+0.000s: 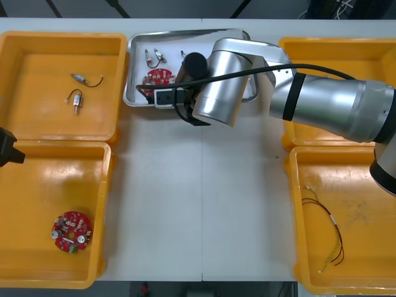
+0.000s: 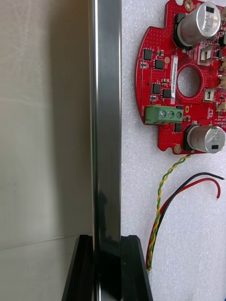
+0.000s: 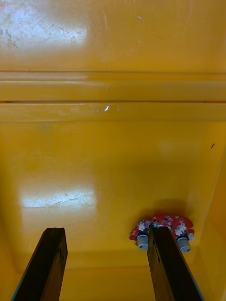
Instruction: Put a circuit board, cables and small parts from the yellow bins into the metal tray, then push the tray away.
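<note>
Two black fingers of the right hand (image 1: 166, 97) are pinched onto the rim of the metal tray (image 1: 185, 33). So that hand is holding the tray itself, fingers narrow, apart only by the thickness of the rim. In the right wrist view one finger (image 2: 80, 270) sits outside on the worktop (image 1: 204, 204) side. The other is inside on the tray's white lining, and the shiny rim runs straight out from between them.

The red circuit board (image 2: 160, 70) lies flat in the tray, out ahead of the inner finger and just off the rim, not touching the hand. A twisted yellow and green cable (image 2: 157, 207) trails from the board back toward that inner finger and ends just beside it. A red and black cable (image 2: 188, 186) lies next to it, on the side away from the rim. Some small metal parts (image 1: 154, 57) sit deeper in the tray, past the board from the hand.

Over on the other side, the left hand (image 3: 106, 230) hangs wide open over a yellow bin (image 3: 113, 164) with nothing between its fingers. A second board (image 3: 165, 221) lies on that bin's floor well below the fingertips, partly hidden behind one. They don't touch.
</note>
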